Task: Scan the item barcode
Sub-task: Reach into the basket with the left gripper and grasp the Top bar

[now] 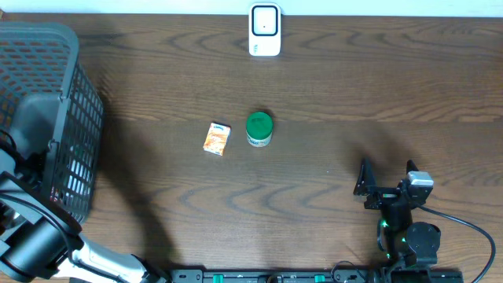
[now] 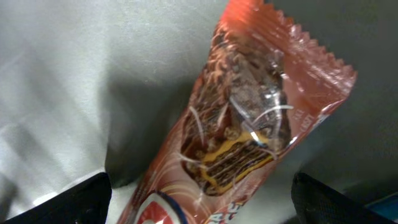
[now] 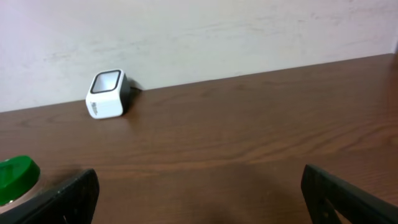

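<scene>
The left claw (image 2: 200, 186) is wide apart. Its two dark fingers (image 2: 81, 199) stand at each side, and a snack bar (image 2: 249, 124) lies between them and runs on ahead of the claw. There is a little gap on both sides, so the fingers are not touching it.

The snack bar is in a shiny red-brown wrapper. The far end of the wrapper has a zigzag edge. On the front is a picture of a chocolate bar broken open, with yellow caramel inside. Close to the claw there is a round white mark with a blue and red rim, but it is cut off and no words can be read. The bar lies on the grey bottom of a basket. From above, the left arm reaches into a dark mesh basket (image 1: 78, 157), and its claw is hidden in there.

The right claw (image 3: 199, 186) is wide apart too, with only brown table (image 3: 261, 137) between its fingers. Far ahead of it and off to its left stands the scanner (image 3: 107, 94), a small white block with a dark window on top. It sits by the far edge of the table. No writing can be read on it.

Ahead of the right claw and off to its left is a jar with a green lid (image 3: 15, 173). Past that jar, farther to the claw's left, lies a little orange box (image 1: 217, 138) with a blue patch. Its words are too small to read.
</scene>
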